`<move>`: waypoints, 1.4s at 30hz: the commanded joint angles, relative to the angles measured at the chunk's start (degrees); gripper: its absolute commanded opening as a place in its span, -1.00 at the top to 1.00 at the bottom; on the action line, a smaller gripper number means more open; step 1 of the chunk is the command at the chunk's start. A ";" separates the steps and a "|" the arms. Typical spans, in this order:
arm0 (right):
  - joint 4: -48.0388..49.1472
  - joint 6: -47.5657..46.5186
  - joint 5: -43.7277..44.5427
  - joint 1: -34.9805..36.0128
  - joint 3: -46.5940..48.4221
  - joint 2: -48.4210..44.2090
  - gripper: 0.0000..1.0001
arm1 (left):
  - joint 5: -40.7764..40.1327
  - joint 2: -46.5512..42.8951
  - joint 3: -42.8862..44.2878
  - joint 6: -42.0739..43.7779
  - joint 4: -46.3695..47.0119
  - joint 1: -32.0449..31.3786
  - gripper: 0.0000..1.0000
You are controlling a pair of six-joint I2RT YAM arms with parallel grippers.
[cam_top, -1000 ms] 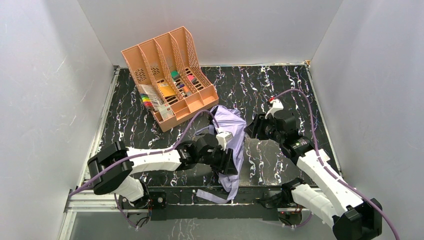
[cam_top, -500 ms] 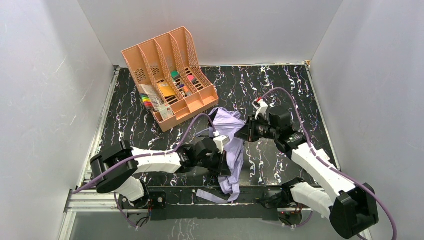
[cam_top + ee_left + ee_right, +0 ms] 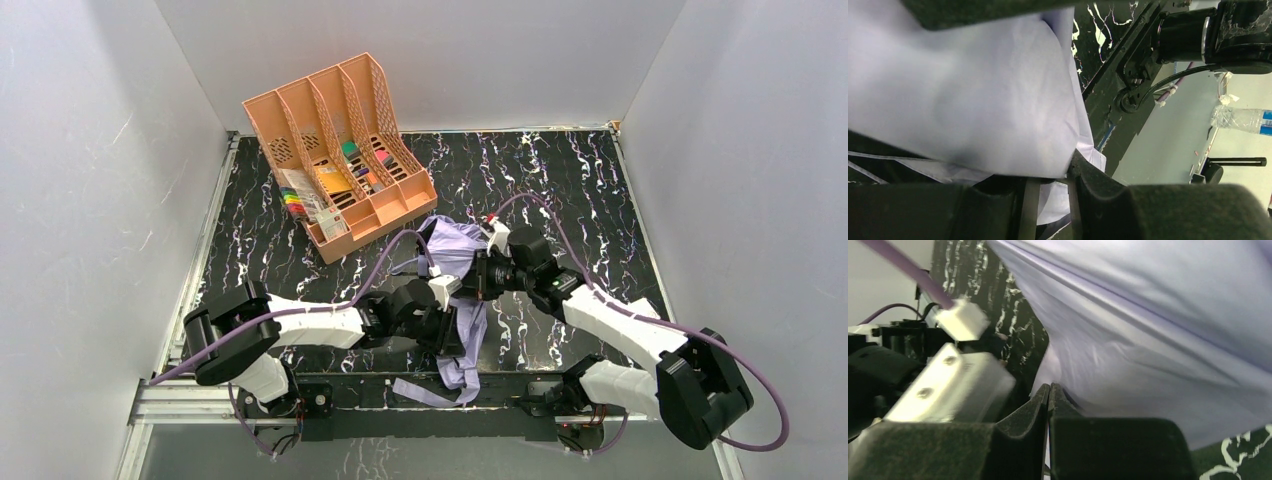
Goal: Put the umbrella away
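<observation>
Whereas a second earlier the right arm had lain out toward the right side with its hand right beside the cloth's edge, the right hand had by now swung left and come in against the pale lavender fabric compact umbrella. The umbrella lay crumpled at the middle of the desk, toward the near edge, just near and right of the organiser. The left hand had barely moved, and the fabric below it hung in a narrower, more bunched strip than before. The umbrella's long matching fabric strap trailed over the near edge, as it had earlier.

Seen from its wrist, the left hand was opening, with lavender fabric visible in the narrow gap. The right hand had its fingers pressed together, the fabric spreading just beyond the tips. I could not tell whether a fold was pinched between them.

The peach plastic slotted file organiser had not moved from the far left, with small coloured items in its compartments. The black desk, veined with white like marble, was enclosed by plain pale grey walls on the left, right and far sides. Purple cables looped from both arms.
</observation>
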 commanded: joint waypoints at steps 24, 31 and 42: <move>1.81 8.86 16.05 7.52 -15.32 7.74 0.93 | -12.76 -16.55 4.28 5.29 -12.09 -0.22 -0.48; -4.28 7.58 23.42 7.73 -13.68 10.70 0.93 | -18.12 -22.46 16.03 7.47 -25.51 11.65 -0.57; -4.59 7.39 25.20 7.69 -13.18 10.87 0.98 | -7.71 -11.11 23.81 -8.23 -28.25 26.47 -0.75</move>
